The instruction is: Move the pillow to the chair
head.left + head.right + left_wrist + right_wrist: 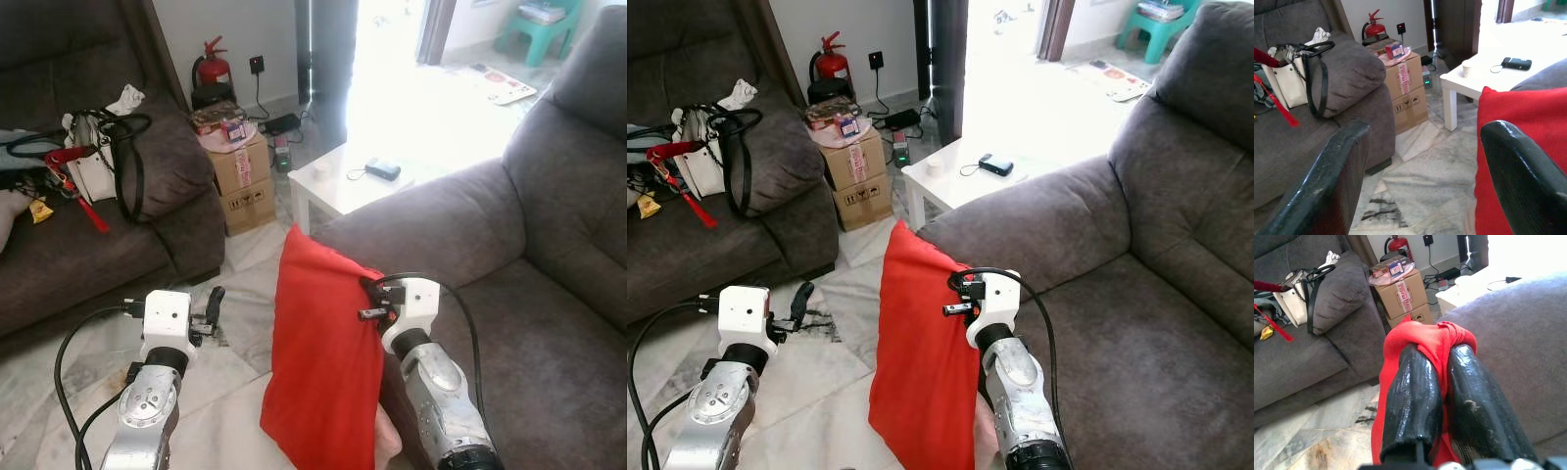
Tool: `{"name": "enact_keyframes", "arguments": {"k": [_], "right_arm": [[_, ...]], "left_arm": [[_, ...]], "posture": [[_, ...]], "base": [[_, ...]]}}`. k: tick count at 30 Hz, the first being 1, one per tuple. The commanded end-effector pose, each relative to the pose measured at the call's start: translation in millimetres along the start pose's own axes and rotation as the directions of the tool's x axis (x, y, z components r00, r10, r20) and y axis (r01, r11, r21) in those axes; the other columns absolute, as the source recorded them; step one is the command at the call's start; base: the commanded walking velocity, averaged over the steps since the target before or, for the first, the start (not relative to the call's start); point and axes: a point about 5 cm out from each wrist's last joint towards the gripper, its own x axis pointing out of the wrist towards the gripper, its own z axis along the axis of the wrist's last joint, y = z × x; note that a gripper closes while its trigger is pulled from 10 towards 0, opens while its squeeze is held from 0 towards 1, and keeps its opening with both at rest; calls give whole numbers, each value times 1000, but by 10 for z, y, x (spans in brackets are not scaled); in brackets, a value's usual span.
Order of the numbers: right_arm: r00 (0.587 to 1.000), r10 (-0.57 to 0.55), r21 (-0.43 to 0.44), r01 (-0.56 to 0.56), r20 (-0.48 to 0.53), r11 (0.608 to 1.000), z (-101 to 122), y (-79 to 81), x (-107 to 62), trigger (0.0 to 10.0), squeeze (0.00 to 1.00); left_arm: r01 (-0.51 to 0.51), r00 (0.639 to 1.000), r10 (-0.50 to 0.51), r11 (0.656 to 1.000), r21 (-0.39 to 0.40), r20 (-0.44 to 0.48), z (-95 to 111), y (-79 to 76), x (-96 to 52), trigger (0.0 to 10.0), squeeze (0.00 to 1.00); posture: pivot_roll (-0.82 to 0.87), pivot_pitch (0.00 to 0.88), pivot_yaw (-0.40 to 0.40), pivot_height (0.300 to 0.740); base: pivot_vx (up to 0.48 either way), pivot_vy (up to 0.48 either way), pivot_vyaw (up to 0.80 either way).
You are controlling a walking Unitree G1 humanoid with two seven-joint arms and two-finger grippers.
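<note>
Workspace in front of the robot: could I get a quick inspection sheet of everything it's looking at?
Surface: marble-patterned floor between the sofas.
Job's things: red pillow hanging upright beside the arm of the grey chair, its edge pinched in the right gripper.
Clutter: white handbag and red strap on the sofa; cardboard boxes; fire extinguisher.
Grippers: right jaws shut on the pillow; left gripper held over the floor, jaws open, holding nothing.
Cables: black leads looping from both wrists; a charger lead at the wall socket.
Surroundings: white side table with a dark device; bright doorway beyond.
</note>
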Motion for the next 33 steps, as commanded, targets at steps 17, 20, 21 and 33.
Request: {"name": "enact_keyframes", "arguments": {"k": [17, 20, 21, 33], "right_arm": [[988, 6, -15, -4, 153, 1000, 331, 13, 116, 10000, 0], [988, 4, -16, -2, 152, 1000, 328, 8, 116, 10000, 0], [989, 4, -16, -1, 151, 1000, 329, 6, 117, 10000, 0], [990, 1, -21, 2, 143, 1000, 334, -9, 131, 10000, 0]], "left_arm": [[-12, 1000, 12, 1000, -26, -5, -6, 23, -2, 10000, 0], [-12, 1000, 11, 1000, -27, -7, -10, 21, -3, 10000, 0], [-11, 1000, 11, 1000, -27, -6, -10, 18, -2, 10000, 0], [-18, 1000, 18, 999, -29, -8, -16, 13, -1, 10000, 0]], "posture": [[99, 19, 1, 740], [99, 19, 1, 740], [98, 20, 0, 740], [94, 17, -8, 740]], "base": [[0, 270, 0], [0, 390, 0], [0, 394, 0], [0, 392, 0]]}}
